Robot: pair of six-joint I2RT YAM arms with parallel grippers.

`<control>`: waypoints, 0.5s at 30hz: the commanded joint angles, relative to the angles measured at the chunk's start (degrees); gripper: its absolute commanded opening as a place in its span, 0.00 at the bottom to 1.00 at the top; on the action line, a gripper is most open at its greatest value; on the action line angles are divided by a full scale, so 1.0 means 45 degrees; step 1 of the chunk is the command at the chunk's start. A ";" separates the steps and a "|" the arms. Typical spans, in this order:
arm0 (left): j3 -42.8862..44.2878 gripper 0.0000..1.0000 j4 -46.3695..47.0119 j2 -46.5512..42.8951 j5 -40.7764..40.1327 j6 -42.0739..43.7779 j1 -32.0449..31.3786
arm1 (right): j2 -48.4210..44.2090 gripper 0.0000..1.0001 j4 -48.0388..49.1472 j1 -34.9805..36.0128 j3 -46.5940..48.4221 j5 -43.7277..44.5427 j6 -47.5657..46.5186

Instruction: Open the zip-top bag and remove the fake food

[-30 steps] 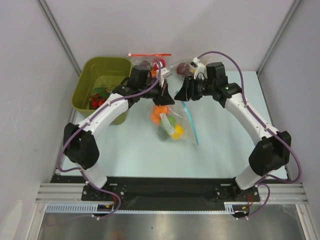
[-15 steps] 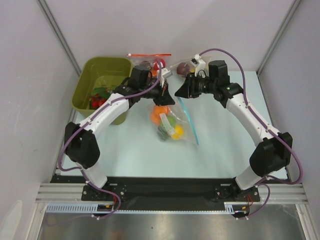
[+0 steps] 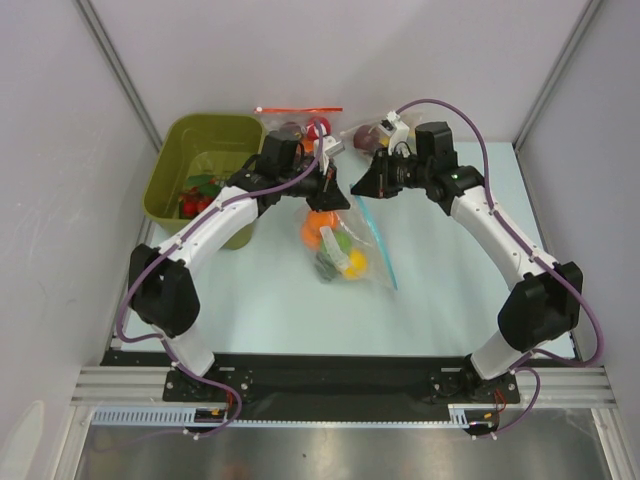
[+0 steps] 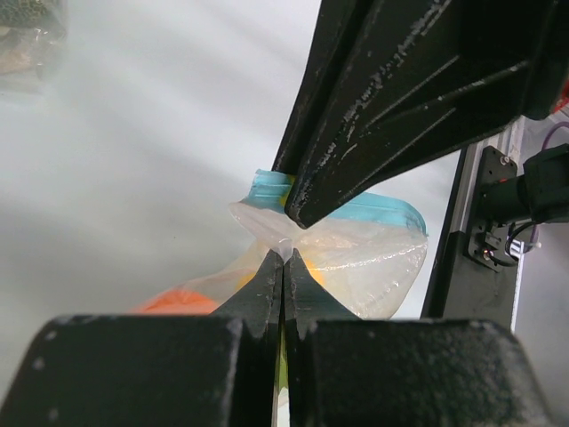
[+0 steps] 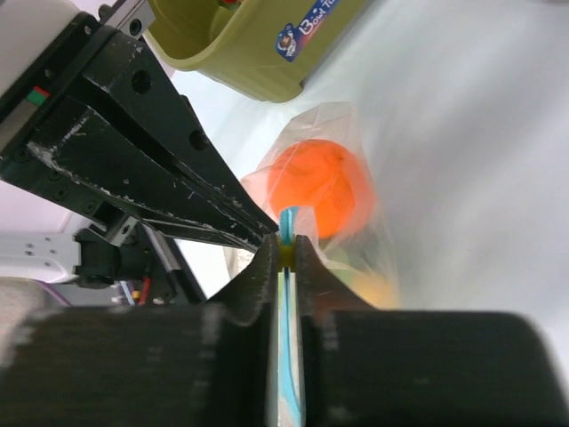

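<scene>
The clear, crinkly plastic zip-top bag (image 3: pixel 345 248) lies in the middle of the pale table (image 3: pixel 440 290), between the two arms, with its mouth end lifted to the grippers and its body resting on the surface. The left gripper (image 4: pixel 283 253) has its black jaws pressed together on the clear film just below the bag's mouth. The right gripper (image 5: pixel 286 251) is clamped narrowly on the light-blue zip strip (image 4: pixel 378 207), so the two grippers meet tip to tip at the bag's top edge. Inside the bag sit the glossy plastic fruits: an orange fruit (image 5: pixel 320 182) nearest the mouth, a light green fruit (image 3: pixel 343 241) beside it, and a yellow fruit (image 3: pixel 354 262) and a dark green fruit (image 3: pixel 327 266) lower down. A small white label (image 3: pixel 326 237) shows on the bag, and its writing is too small to read. To the left stands an olive-green plastic bin (image 3: pixel 180 150) holding small red pieces (image 3: pixel 192 203). In the right wrist view its wall carries a blue-and-white sticker (image 5: pixel 308 28) whose lettering seems to begin "Bow"; the rest is unclear. At the far edge lie a clear bag with a red-orange zip strip (image 3: pixel 300 110) and another clear bag of fruit (image 3: pixel 362 135), just behind the grippers.
</scene>
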 commanded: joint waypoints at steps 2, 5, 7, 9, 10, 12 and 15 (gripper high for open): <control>0.0560 0.01 0.0352 -0.0121 0.0248 0.0262 -0.0061 | -0.0007 0.00 0.0064 0.0013 -0.0038 0.0098 -0.0244; 0.0327 0.00 0.0934 -0.0218 0.0364 -0.0031 -0.0023 | 0.0012 0.00 -0.0248 0.0033 -0.0057 0.0157 -0.0439; 0.0131 0.01 0.1483 -0.0355 0.0482 -0.0828 0.0017 | 0.0012 0.00 -0.0522 0.0033 -0.0096 0.0235 -0.0577; 0.0091 0.00 0.2031 -0.0375 0.0599 -0.1143 0.0095 | -0.0046 0.00 -0.0833 0.0052 -0.0194 0.0352 -0.0791; 0.0091 0.00 0.2168 -0.0375 0.0638 -0.1415 0.0153 | -0.0085 0.00 -0.0932 0.0033 -0.0233 0.0411 -0.0850; 0.0014 0.00 0.2636 -0.0414 0.0755 -0.1690 0.0251 | -0.0222 0.00 -0.1107 0.0033 -0.0389 0.0489 -0.0967; -0.0123 0.00 0.3222 -0.0473 0.0931 -0.2217 0.0465 | -0.0397 0.00 -0.1245 0.0033 -0.0662 0.0606 -0.1065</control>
